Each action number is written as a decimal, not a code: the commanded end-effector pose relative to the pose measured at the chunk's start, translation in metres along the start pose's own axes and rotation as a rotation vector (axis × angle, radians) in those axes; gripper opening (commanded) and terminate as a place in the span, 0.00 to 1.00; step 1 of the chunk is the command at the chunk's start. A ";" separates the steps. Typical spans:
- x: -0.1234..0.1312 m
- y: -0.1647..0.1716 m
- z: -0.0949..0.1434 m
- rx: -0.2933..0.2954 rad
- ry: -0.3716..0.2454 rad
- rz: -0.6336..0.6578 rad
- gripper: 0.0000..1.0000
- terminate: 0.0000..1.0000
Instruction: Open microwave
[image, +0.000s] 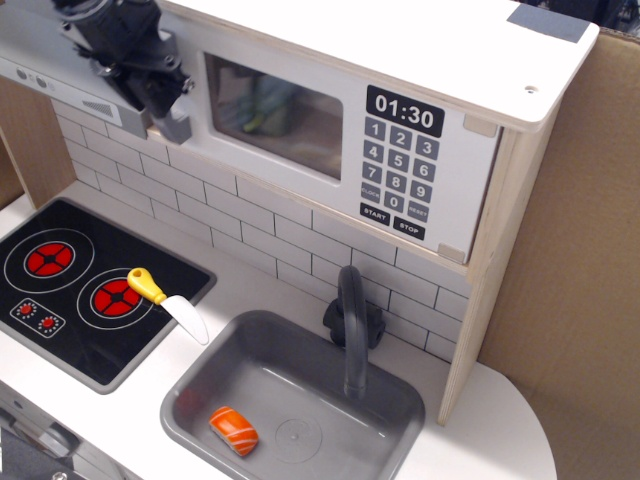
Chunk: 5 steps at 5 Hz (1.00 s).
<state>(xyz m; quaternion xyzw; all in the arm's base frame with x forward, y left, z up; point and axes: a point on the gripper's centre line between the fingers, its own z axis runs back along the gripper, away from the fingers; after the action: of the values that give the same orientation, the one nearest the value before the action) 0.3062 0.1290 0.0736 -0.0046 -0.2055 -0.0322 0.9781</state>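
Note:
The microwave (455, 170) of pale wood sits above the tiled wall, with a white door (335, 170), a clear window (275, 112), a black clock display (405, 111) and a grey keypad (397, 175). Its grey vertical bar handle (174, 124) is at the door's left edge. My black gripper (150, 88) is at the top left, shut on the upper part of the handle, and the handle's upper and lower ends show. The door looks closed or barely ajar.
The grey range hood (40, 62) is to the left of the gripper. Below are a black hob (60, 300), a yellow-handled knife (165, 300), a grey sink (390, 400) with a faucet (352, 320) and an orange sushi piece (233, 430). A cardboard wall (570, 260) stands on the right.

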 end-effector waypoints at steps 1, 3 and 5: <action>-0.028 -0.018 0.036 -0.050 0.004 -0.068 1.00 0.00; -0.076 -0.029 0.076 -0.139 0.210 -0.044 1.00 0.00; -0.083 0.004 0.102 -0.140 0.321 -0.016 1.00 0.00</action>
<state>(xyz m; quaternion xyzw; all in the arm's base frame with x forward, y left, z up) 0.1875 0.1357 0.1162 -0.0808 -0.0246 -0.0512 0.9951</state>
